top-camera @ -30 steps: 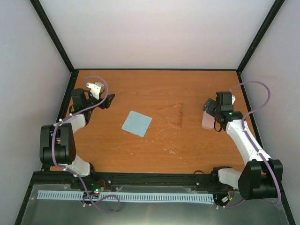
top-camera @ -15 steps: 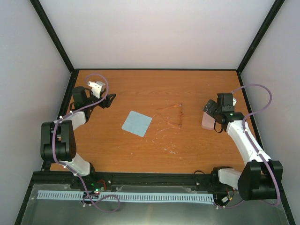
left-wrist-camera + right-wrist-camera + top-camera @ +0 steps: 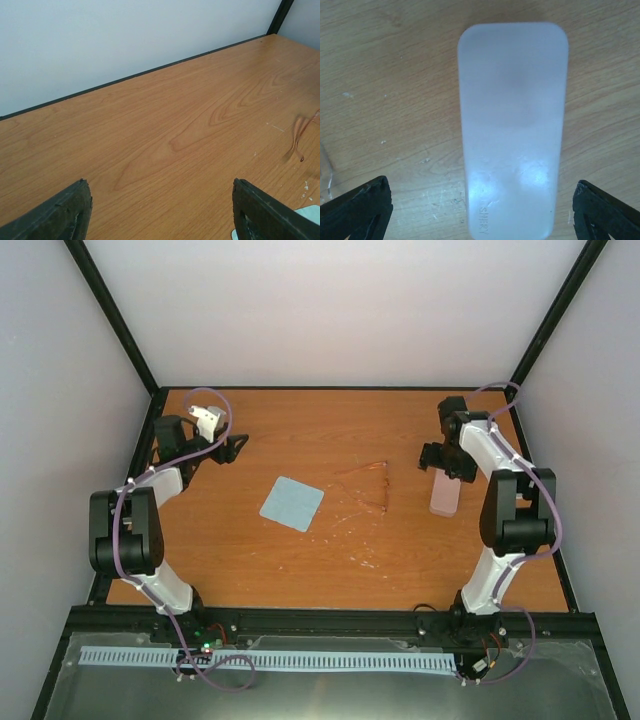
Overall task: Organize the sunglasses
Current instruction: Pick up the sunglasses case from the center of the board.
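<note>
While the right tool (image 3: 445,464), jaws spread and empty, is hovering over the oblong pale pink-grey case (image 3: 444,496) near the right edge of the wooden counter (image 3: 300,430), presumably to grasp it, the thin translucent amber sunglasses (image 3: 381,488) are lying untouched mid-counter; the left tool (image 3: 233,448) is idling spread near the far-left corner.

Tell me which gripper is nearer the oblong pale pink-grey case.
Right. The right gripper hangs open just over the case; the left gripper is far off at the opposite side.
</note>
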Controlling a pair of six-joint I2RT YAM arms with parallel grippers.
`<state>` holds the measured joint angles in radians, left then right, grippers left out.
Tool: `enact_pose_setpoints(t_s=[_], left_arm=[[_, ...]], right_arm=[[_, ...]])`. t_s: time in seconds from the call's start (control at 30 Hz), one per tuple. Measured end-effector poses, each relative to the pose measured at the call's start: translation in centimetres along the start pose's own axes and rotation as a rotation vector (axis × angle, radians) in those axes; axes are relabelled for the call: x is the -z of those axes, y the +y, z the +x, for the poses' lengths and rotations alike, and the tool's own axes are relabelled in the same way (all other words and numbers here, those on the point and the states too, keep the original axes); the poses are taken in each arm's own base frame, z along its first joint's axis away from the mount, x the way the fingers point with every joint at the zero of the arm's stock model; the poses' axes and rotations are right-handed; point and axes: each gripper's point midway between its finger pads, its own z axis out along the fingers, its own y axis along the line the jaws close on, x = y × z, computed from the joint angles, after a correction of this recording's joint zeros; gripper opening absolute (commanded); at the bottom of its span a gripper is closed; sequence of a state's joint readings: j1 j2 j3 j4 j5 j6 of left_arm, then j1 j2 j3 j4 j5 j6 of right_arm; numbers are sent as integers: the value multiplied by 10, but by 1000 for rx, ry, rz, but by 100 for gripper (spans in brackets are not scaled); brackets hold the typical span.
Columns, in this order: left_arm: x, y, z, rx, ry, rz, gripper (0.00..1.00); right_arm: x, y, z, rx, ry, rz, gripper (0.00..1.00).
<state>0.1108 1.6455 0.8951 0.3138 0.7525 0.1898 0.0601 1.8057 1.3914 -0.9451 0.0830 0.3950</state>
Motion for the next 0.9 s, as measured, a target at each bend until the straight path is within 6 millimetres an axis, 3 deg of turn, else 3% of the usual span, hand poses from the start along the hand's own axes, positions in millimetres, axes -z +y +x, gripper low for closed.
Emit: enact_pose_setpoints(t_s=[0.23, 0.63, 0.83, 0.9], left_arm=[[0, -1, 0, 0, -1, 3, 76], [-1, 0, 1, 3, 2, 3, 76], [-2, 1, 5, 8, 9, 3, 76], [-2, 1, 6, 10, 12, 2, 76]], right_arm=[[-1, -9, -12, 59, 93, 52, 95], [-21, -19, 6, 99, 230, 56, 95], [-35, -16, 14, 101, 274, 38, 92], [-40, -16, 16, 101, 283, 38, 87]])
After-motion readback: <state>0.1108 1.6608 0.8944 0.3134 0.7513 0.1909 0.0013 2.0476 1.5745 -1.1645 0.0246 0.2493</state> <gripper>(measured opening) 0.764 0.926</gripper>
